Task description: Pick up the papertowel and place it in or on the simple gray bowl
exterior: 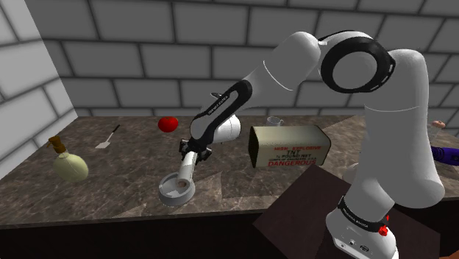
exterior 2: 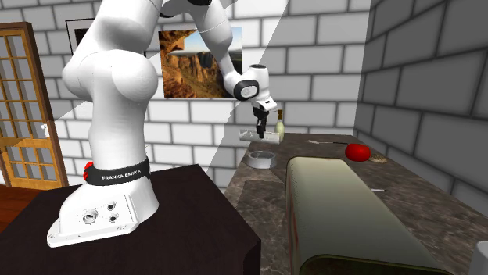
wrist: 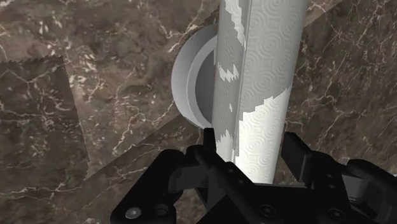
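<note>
Over the bowl (wrist: 188, 83), end effector (wrist: 252, 145) grips papertowel (wrist: 261, 76) — box (exterior: 288, 147) reads "DANGEROUS".

Counter (exterior: 110, 193), clearances.
Open: bare marble between the grey bowl (exterior: 171, 200) and the corked flask (exterior: 68, 165) toward the shoulder view's left. Bare marble also runs from the bowl far to the red fruit (exterior: 168, 123).
Obstructions: olive box (exterior: 288, 146), on the bowl's right in that view and apart from it; spatula (exterior: 107, 138), flat, far left; brick wall (exterior: 29, 88) closing the left.
Over the bowl: paper towel roll (exterior: 189, 169), clasped by the gripper (exterior: 193, 153).
</note>
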Controlling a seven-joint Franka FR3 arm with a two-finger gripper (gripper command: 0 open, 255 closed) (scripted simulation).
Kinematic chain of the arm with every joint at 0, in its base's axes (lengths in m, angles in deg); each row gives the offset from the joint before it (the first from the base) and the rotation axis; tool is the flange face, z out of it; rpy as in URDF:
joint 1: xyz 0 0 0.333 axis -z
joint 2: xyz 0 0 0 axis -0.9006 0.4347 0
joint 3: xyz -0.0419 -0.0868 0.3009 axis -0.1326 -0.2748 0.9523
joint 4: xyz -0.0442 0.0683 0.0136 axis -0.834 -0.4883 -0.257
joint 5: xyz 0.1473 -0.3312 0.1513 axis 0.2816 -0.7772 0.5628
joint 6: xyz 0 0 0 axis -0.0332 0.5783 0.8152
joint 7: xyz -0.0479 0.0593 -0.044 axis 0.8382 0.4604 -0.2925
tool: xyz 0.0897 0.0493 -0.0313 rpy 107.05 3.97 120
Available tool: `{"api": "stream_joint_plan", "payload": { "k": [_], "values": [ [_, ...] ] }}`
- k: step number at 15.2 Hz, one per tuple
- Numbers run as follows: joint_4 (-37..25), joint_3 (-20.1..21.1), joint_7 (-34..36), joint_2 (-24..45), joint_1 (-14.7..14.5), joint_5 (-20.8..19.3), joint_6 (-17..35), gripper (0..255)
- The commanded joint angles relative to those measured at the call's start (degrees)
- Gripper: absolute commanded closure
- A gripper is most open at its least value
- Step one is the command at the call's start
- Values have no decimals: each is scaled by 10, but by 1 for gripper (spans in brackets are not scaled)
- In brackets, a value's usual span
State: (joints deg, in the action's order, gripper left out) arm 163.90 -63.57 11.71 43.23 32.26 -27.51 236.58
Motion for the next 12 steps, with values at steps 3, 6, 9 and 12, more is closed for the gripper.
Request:
{"api": "stream_joint_plan", "payload": {
  "k": [3, 6, 9, 12],
  "values": [
    [-114, -26, 62, 66, -29, -39, -48, 255],
    [-122, -20, 58, 81, -25, -34, -41, 255],
    [-126, -10, 47, 98, -18, -24, -26, 255],
    [-131, 0, 37, 116, -10, -16, -12, 255]
  ]
}}
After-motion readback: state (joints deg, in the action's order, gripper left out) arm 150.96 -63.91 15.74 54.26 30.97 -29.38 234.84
